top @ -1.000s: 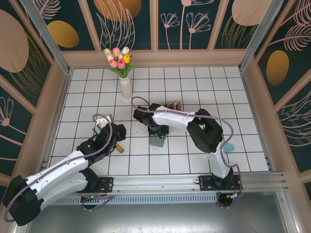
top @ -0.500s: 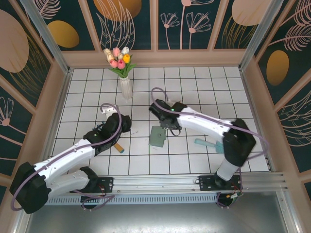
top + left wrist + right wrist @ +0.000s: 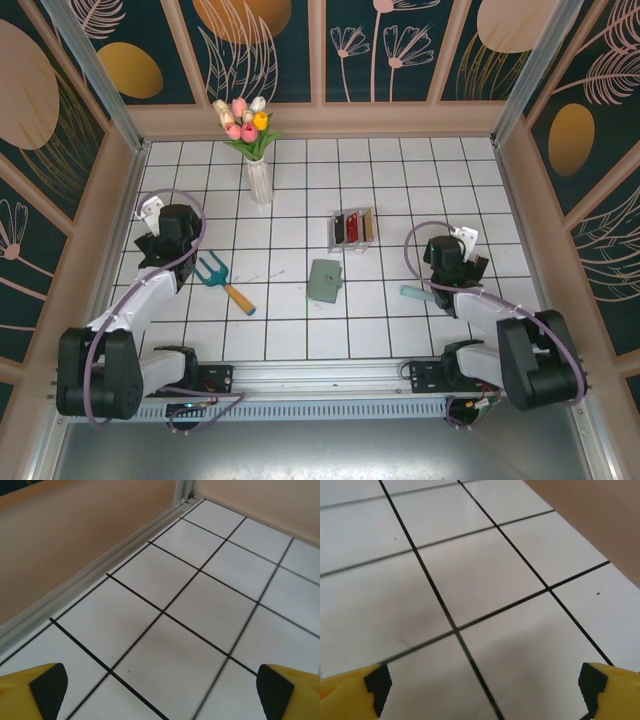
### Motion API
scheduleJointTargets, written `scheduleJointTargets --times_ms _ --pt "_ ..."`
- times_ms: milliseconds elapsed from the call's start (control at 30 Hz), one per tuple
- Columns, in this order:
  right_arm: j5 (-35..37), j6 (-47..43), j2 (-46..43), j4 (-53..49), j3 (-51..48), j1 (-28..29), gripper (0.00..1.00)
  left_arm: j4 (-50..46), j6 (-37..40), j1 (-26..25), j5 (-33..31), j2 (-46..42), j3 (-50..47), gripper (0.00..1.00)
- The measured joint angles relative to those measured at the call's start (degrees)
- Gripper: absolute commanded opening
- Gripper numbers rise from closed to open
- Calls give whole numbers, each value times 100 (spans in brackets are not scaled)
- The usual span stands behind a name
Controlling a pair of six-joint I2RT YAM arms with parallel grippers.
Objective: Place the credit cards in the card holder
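Note:
The card holder point(image 3: 324, 281), a flat sage-green wallet, lies shut on the white tiles in the middle of the table, and no gripper touches it. No loose credit cards can be made out; they are hidden or out of view. My left gripper point(image 3: 162, 233) sits far to the left near the side wall, open, its black pads point(image 3: 48, 682) wide apart over bare tiles point(image 3: 165, 645). My right gripper point(image 3: 454, 262) is moving above the table to the right of the holder, also open. Its pads point(image 3: 376, 682) stand wide over bare tiles with nothing between them.
A clear box point(image 3: 351, 229) with red and dark contents stands just behind the holder. A teal garden fork with a wooden handle point(image 3: 222, 280) lies at the left. A teal tool point(image 3: 415, 293) lies by the right arm. A vase of tulips point(image 3: 258, 178) stands at the back.
Both arms have drawn back from the middle to the table's sides. Both grippers have opened. The right arm has left the card holder lying alone.

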Motion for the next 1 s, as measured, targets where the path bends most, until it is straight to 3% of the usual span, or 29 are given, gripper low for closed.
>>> scheduleJointTargets --times_ms 233,400,533,1000 --pt "-1051 -1058 1099 2269 184 -271 99 2946 1211 7 63 684 -1567 98" --pt "-2159 -1132 1434 3613 52 -863 97 4621 1679 109 752 1307 -1668 99" --pt "-2511 -1102 1722 4242 -221 -1027 99 6052 1888 125 1215 1784 -1974 99" --pt "-2900 -984 1753 4583 -223 -1102 99 6605 1952 153 1305 1823 -2083 99"
